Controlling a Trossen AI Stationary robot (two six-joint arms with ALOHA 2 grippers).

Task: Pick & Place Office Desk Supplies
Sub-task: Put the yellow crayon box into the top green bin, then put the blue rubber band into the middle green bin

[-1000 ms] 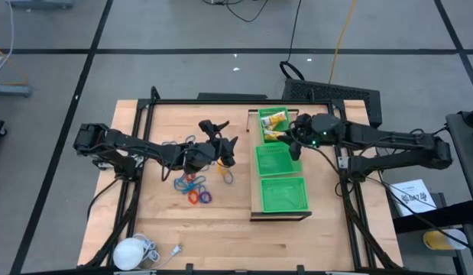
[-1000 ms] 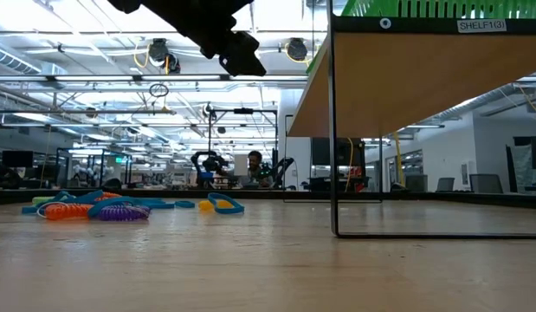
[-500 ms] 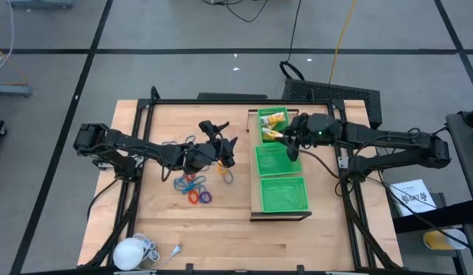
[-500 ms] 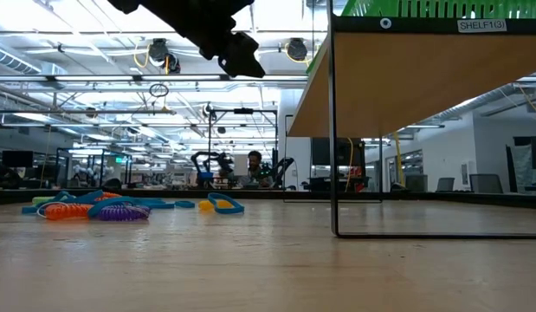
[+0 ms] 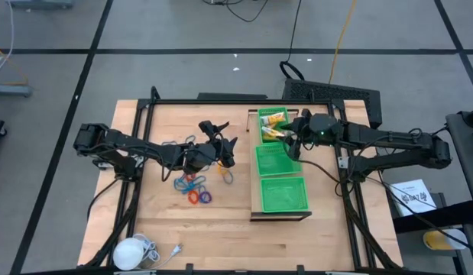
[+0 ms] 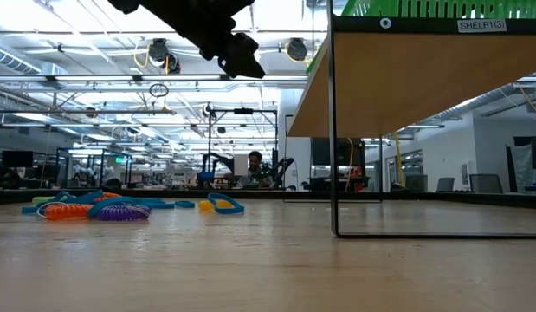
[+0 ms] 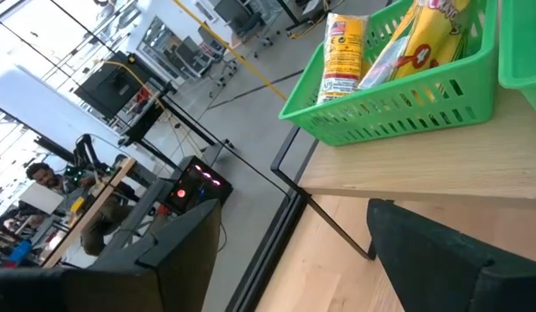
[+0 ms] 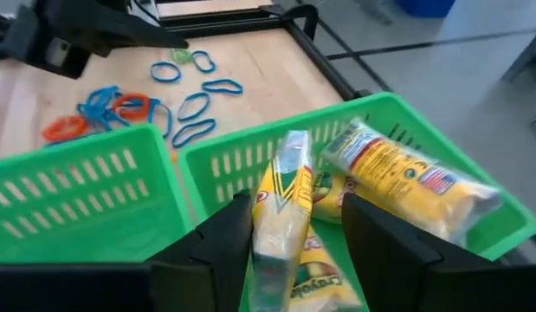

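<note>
Two dark jointed arms, black cables alongside, green light on right wrist

Even, bright overhead light falls on the surface (image 5: 167, 229) in the high view, with only faint, soft shadows under the arms. In the low view ceiling lamps (image 6: 159, 56) glare white and the near boards blur, while an arm shows as a black silhouette. The left wrist view burns out toward the windows. The right wrist view's fingers (image 8: 384, 247) are soft, the packets (image 8: 285, 217) sharp

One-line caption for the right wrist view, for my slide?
Right gripper, fingers apart, straddling an upright yellow packet in the end green basket.
</note>
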